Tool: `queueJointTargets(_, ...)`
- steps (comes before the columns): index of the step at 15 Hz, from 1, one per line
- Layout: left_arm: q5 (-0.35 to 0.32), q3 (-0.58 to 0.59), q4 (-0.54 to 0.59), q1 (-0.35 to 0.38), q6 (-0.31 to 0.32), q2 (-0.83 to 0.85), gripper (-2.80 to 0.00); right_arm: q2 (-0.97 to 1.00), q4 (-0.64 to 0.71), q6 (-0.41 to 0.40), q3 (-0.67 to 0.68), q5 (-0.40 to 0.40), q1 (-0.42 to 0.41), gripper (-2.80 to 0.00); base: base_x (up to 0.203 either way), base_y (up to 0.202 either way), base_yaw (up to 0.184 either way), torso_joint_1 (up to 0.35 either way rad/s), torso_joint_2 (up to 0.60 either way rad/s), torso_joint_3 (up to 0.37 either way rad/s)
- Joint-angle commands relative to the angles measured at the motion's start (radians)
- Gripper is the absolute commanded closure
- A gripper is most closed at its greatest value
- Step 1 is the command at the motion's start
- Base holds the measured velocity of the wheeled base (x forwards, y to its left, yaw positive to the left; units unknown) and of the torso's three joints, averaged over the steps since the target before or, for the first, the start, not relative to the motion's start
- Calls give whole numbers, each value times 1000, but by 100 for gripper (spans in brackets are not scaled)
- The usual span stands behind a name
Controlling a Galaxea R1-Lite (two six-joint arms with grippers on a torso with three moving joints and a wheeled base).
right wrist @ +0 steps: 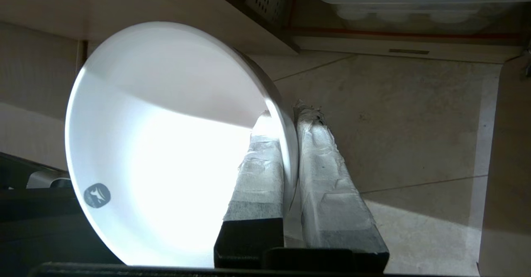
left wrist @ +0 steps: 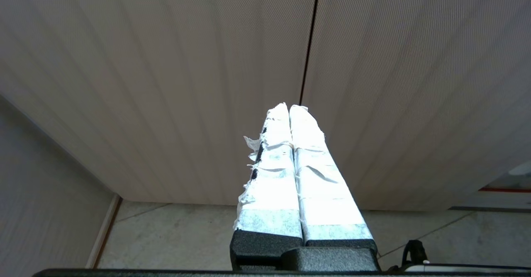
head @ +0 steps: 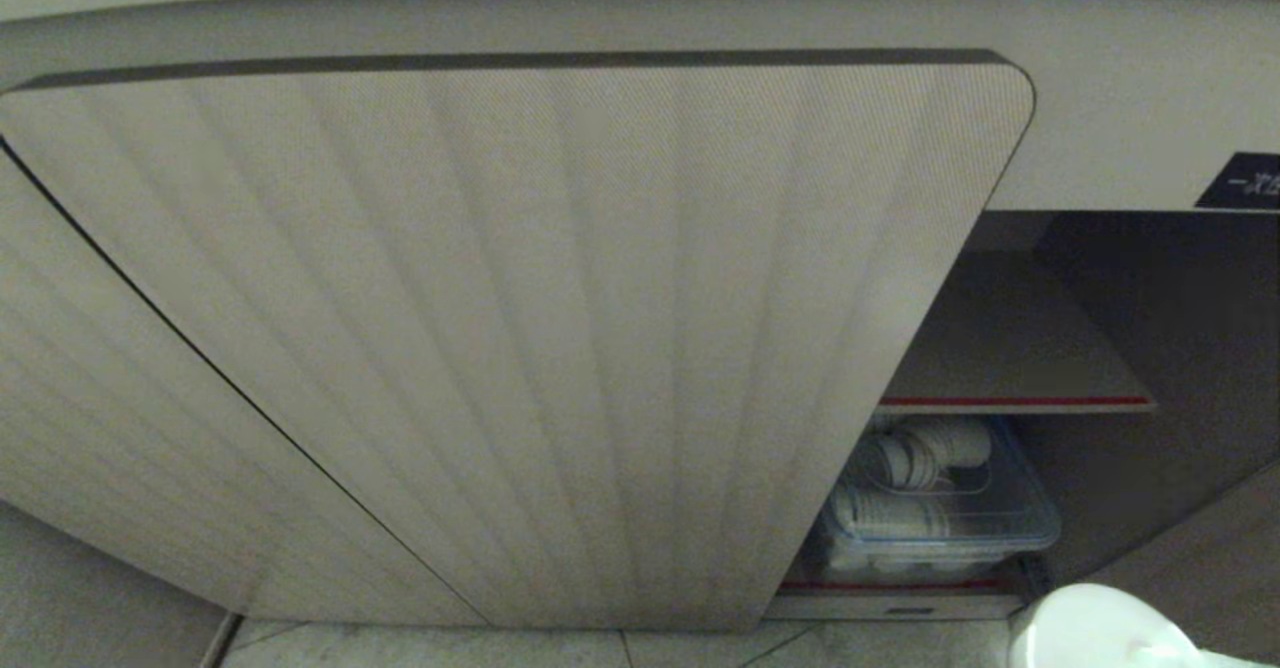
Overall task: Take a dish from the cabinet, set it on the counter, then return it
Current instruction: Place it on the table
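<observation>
My right gripper [right wrist: 286, 115] is shut on the rim of the dish [right wrist: 166, 144], a plain white round bowl. One taped finger is inside the bowl and one outside, and the bowl is tilted on edge above the floor. In the head view only part of the dish [head: 1100, 633] shows, at the bottom right, in front of and below the cabinet [head: 1100, 128] opening. The shelf [head: 1010, 388] with the red edge is bare. My left gripper [left wrist: 289, 108] is shut with nothing in it, parked facing the closed ribbed doors. The counter's top is out of view.
A big ribbed door [head: 520, 328] fills most of the head view, left of the opening. A clear box of stacked white cups [head: 940, 518] sits on the cabinet's bottom level. A black label [head: 1245, 183] hangs above the opening. Tiled floor [right wrist: 394, 123] lies below the gripper.
</observation>
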Motion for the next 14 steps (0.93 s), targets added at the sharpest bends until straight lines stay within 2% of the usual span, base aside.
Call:
queueJointTargets(1,1,0,0,0,0,0,0,5,27,-2,-21,3,3,0,0,0,0,0,0,0)
queueJointTargets(5,1,0,0,0,0,0,0,5,77,-11,-49,0,3,0,0,0,0,0,0,0)
queueJointTargets(9,1,0,0,0,0,0,0,10,75,-85,-21,5,4,0,0,0,0,0,0,0)
queueJointTargets(14,1,0,0,0,0,0,0,10,68,-96,5,0,-5,0,0,0,0,0,0,0)
